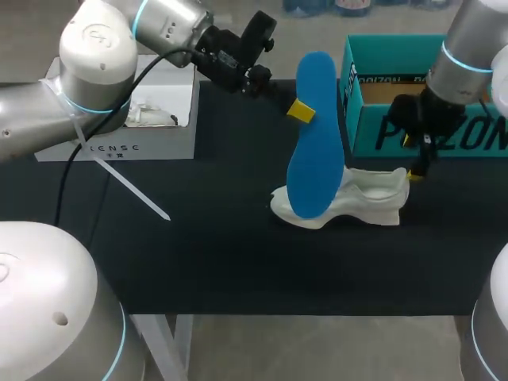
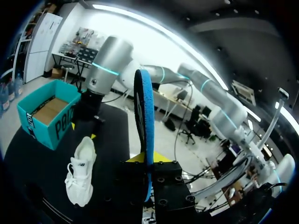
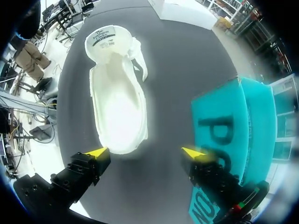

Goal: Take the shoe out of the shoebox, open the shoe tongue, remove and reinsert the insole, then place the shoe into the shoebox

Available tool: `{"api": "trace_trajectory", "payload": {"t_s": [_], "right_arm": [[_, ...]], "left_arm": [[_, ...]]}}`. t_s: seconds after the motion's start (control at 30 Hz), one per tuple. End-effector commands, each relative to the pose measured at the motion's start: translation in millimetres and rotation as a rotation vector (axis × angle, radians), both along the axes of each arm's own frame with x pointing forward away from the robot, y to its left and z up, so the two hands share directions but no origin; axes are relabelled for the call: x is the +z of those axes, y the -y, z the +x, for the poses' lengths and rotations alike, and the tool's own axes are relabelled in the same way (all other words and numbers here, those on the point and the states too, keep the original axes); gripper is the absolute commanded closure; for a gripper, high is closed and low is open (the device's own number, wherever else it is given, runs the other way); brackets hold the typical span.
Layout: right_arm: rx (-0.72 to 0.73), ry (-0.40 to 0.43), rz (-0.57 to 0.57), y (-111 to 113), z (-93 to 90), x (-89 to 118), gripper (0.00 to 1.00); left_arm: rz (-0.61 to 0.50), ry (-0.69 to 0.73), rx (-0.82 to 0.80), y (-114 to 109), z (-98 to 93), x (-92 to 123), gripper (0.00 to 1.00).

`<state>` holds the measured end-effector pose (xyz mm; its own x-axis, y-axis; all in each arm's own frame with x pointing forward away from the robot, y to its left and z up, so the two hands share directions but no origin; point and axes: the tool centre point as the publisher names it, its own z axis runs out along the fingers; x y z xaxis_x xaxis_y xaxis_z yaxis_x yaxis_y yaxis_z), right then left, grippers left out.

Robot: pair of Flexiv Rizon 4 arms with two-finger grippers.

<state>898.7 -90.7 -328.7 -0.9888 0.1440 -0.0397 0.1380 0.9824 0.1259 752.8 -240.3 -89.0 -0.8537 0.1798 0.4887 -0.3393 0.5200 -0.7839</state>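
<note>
Insole (image 1: pixel 316 135) out, clamped upright in the left end effector (image 1: pixel 300 111), lower tip well clear of the shoe (image 1: pixel 357 198).
Shoe on the bench (image 1: pixel 198 262), teal shoebox (image 1: pixel 381 127) just behind it; right end effector (image 3: pixel 147 152) spread wide over the shoe's box-side end. Step looks like reinsert: steady shoe, feed insole in.

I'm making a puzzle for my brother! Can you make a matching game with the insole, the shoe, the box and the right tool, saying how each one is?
Things:
1 insole
2 shoe
3 shoebox
4 right tool

States:
A open, holding nothing
B teal, standing open
C blue, gripped by the left tool
D white, on the black table

Pairs: 1-C, 2-D, 3-B, 4-A
</note>
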Motion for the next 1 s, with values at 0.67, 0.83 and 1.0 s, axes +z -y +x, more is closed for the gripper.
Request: {"api": "trace_trajectory", "payload": {"t_s": [0.67, 0.83, 1.0], "right_arm": [[-0.043, 0.026, -0.062, 24.5, -11.1, 22.3, 0.0], [-0.013, 0.008, -0.055, 9.0, -10.8, 23.8, 0.0], [0.018, -0.005, -0.053, -13.5, -3.5, 17.4, 0.0]], "left_arm": [[0.003, 0.001, 0.0, 0.4, -0.2, 0.1, 1.0], [0.003, 0.001, 0.0, 0.4, -0.2, 0.1, 1.0], [0.003, 0.001, 0.0, 0.4, -0.2, 0.1, 1.0]]}}
